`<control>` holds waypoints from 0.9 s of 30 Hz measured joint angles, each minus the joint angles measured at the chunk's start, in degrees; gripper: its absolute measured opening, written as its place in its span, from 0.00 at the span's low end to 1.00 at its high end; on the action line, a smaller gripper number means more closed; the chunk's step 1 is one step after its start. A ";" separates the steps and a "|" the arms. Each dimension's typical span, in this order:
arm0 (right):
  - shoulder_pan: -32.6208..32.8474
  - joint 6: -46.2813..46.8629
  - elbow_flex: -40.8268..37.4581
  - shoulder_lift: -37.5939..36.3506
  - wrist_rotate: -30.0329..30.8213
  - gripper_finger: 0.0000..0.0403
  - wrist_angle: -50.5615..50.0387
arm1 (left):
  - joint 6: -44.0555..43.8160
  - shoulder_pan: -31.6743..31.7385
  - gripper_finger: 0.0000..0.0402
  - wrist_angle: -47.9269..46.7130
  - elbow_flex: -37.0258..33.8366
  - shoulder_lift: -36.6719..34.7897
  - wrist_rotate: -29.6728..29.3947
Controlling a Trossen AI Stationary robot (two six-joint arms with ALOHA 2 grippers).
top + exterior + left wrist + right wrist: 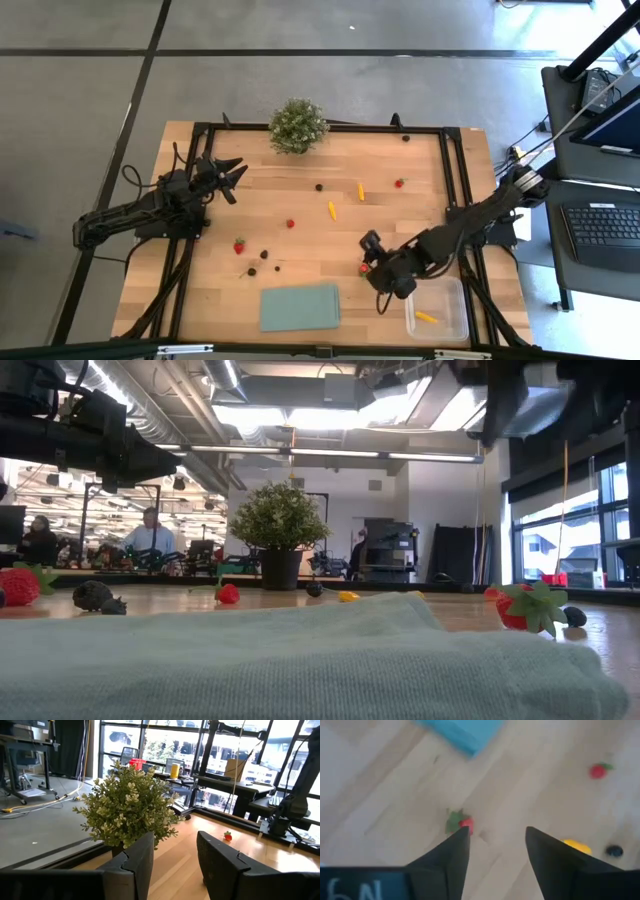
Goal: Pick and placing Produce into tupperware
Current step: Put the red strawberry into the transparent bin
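My right gripper (371,258) (495,845) is open and slants down over the table's near right part. A red strawberry (364,267) (460,822) with a green top lies on the wood just past one fingertip, not between the fingers. The clear tupperware (438,310) stands to the gripper's near right with one yellow piece (427,317) in it. More produce lies scattered: strawberries (239,245) (290,223) (399,183), dark berries (264,254) (319,186) and yellow pieces (332,210) (361,190). At the far left my left gripper (228,176) (175,855) waits open and level.
A bushy potted plant (297,125) (127,805) stands at the far edge, in front of my left gripper. A flat pale-green sheet (300,306) (300,660) lies at the near edge, left of the tupperware. Black frame rails (452,170) run along the table's sides.
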 joint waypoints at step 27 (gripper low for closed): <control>-2.82 -13.21 -0.02 10.82 -12.81 0.41 7.05 | 0.02 0.02 0.36 0.00 0.00 0.00 0.00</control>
